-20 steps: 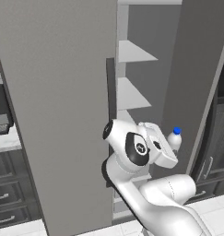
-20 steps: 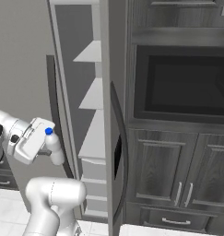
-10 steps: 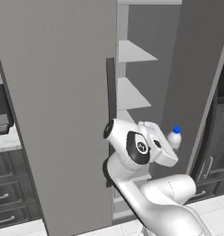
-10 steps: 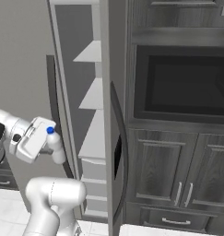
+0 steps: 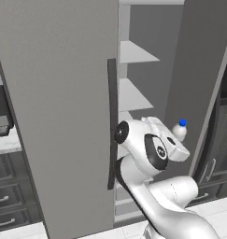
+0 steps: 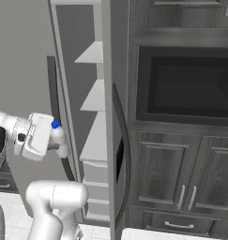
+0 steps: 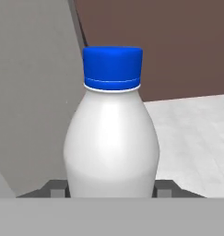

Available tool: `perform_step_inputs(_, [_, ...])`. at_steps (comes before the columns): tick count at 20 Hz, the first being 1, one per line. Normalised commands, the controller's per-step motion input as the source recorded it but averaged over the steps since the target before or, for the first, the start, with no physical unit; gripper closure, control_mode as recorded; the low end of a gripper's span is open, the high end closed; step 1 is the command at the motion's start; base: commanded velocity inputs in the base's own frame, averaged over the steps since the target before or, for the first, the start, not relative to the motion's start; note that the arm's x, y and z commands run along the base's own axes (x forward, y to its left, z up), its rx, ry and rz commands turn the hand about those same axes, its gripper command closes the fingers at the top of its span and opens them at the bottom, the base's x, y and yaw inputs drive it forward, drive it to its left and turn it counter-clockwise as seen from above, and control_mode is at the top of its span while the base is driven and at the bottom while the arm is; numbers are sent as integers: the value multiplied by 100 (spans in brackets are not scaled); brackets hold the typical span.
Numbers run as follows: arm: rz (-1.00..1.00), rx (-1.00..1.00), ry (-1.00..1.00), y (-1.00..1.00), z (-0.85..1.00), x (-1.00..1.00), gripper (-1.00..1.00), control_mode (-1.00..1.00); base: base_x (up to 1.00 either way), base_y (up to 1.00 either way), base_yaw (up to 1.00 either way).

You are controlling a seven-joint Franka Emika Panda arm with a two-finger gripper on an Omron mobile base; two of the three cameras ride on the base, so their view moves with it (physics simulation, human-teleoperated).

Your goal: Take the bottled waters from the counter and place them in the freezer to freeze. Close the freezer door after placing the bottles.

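Observation:
My gripper (image 7: pixel 111 189) is shut on a pale bottled water (image 7: pixel 111 143) with a blue cap, its dark fingertips (image 7: pixel 58 188) pressing the bottle's lower sides. The bottle (image 5: pixel 180 131) stands upright in the hand in front of the freezer's open compartment. From the right, the bottle (image 6: pixel 59 140) and gripper (image 6: pixel 57 147) hang just left of the white inner shelves (image 6: pixel 94 96). The freezer door (image 6: pixel 116 117) stands open, with its dark dispenser panel facing right. In the left base view this door (image 5: pixel 199 70) is the grey slab right of the shelves (image 5: pixel 133 53). A strip of the counter (image 5: pixel 3 142) shows at far left.
The wider grey door (image 5: pixel 54 93) with its dark bar handle (image 5: pixel 112 121) is closed, left of the arm. A dark built-in oven (image 6: pixel 190 84) and dark cabinets (image 6: pixel 181 173) stand right of the open door. Dark drawers (image 5: pixel 7 200) sit under the counter.

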Motion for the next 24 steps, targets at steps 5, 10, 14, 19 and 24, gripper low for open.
perform_step_inputs(5, [47,-3,-11,-11,47,5,100,-100,0,0,0])
perform_step_inputs(10, [49,-3,0,-27,11,32,100,-100,0,0,0])
perform_step_inputs(14, [49,-12,-3,-11,13,26,100,-100,0,0,0])
perform_step_inputs(19, [50,-18,-11,-8,18,11,100,-100,0,0,0])
perform_step_inputs(24, [53,-14,-14,-4,27,0,100,-100,0,0,0])
